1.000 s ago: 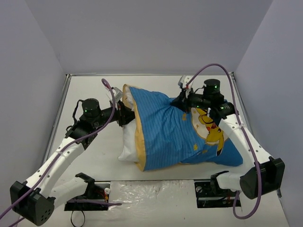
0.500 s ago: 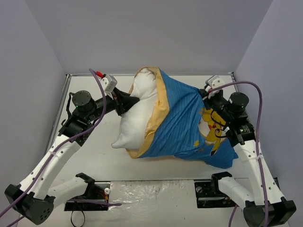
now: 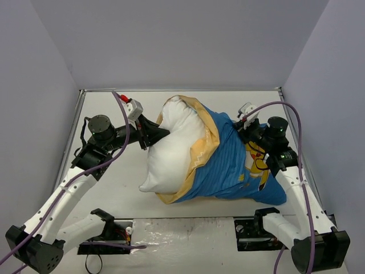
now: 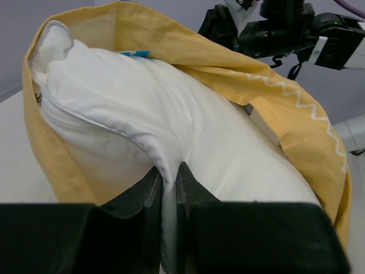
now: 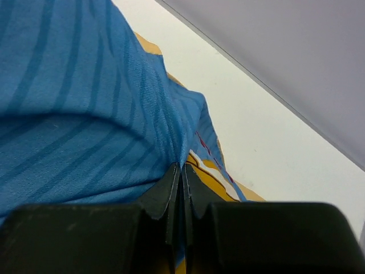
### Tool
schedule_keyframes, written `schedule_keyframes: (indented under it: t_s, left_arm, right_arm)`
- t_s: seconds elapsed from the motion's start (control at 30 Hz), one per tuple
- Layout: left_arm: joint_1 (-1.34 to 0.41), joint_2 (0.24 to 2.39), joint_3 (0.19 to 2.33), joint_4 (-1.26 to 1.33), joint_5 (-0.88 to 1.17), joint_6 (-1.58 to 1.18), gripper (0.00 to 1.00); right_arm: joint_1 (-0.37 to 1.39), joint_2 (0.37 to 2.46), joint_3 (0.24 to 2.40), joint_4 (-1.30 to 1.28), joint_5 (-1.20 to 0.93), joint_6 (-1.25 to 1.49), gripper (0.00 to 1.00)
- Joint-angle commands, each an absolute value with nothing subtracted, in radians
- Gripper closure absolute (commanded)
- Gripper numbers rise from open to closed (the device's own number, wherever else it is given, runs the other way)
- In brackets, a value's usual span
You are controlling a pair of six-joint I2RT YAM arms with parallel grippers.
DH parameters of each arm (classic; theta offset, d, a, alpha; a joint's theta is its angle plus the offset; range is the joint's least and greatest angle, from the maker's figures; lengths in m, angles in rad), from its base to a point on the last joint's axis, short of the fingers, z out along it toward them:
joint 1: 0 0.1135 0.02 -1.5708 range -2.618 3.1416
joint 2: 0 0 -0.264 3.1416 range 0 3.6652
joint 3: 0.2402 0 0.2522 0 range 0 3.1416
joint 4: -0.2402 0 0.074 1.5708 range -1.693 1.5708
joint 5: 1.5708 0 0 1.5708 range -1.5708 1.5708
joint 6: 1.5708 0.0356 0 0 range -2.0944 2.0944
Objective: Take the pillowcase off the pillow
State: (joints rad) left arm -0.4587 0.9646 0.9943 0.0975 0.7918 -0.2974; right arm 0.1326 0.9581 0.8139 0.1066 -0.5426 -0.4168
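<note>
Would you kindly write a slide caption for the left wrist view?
Left gripper pinches a fold of the plump white pillow protruding from its mustard-lined fabric pillowcase.

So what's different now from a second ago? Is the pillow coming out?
Yes. The pillowcase slid toward the right arm's side, so much more white pillow shows, its far end raised. The right gripper moved rightward, pulling it. Unchanged: the left gripper stays shut on the pillow, the right on the pillowcase, and the pillow's right end is still covered.
</note>
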Motion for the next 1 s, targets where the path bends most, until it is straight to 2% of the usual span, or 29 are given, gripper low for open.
schedule_keyframes:
  t_s: [0.0, 0.03, 0.07, 0.1, 0.13, 0.17, 0.2, 0.3, 0.6, 0.73, 0.97]
  left_arm:
    - [-0.477, 0.951, 1.098, 0.317, 0.988, -0.334, 0.98]
    - [-0.485, 0.957, 1.097, 0.333, 0.994, -0.34, 0.98]
    - [-0.494, 0.962, 1.098, 0.331, 1.002, -0.339, 0.98]
    - [-0.505, 0.965, 1.107, 0.313, 1.006, -0.334, 0.98]
    - [-0.509, 0.972, 1.112, 0.302, 1.008, -0.319, 0.98]
    - [-0.512, 0.977, 1.12, 0.287, 1.005, -0.31, 0.98]
    - [-0.517, 0.979, 1.129, 0.263, 1.003, -0.301, 0.98]
    - [-0.522, 0.982, 1.132, 0.195, 0.986, -0.252, 0.98]
    - [-0.531, 0.976, 1.114, 0.097, 0.954, -0.167, 0.98]
    - [-0.545, 0.997, 1.129, 0.091, 0.945, -0.164, 0.98]
    - [-0.59, 1.026, 1.155, 0.071, 0.908, -0.144, 0.98]
  right_arm:
    - [0.155, 0.942, 0.837, 0.066, -0.675, -0.457, 1.0]
    - [0.175, 0.928, 0.848, 0.095, -0.684, -0.454, 1.0]
    - [0.179, 0.931, 0.863, 0.109, -0.695, -0.433, 0.93]
    - [0.179, 0.94, 0.917, 0.115, -0.712, -0.419, 0.79]
    - [0.179, 0.971, 0.952, 0.114, -0.73, -0.407, 0.59]
    - [0.179, 0.986, 1.025, 0.114, -0.762, -0.373, 0.52]
    - [0.179, 1.005, 1.061, 0.115, -0.771, -0.353, 0.4]
    - [0.179, 1.077, 1.199, 0.129, -0.836, -0.255, 0.29]
    - [0.21, 1.2, 1.276, 0.442, -0.818, 0.357, 0.14]
    - [0.29, 1.212, 1.342, 0.359, -0.772, 0.286, 0.12]
    - [0.354, 1.264, 1.411, 0.252, -0.758, 0.223, 0.15]
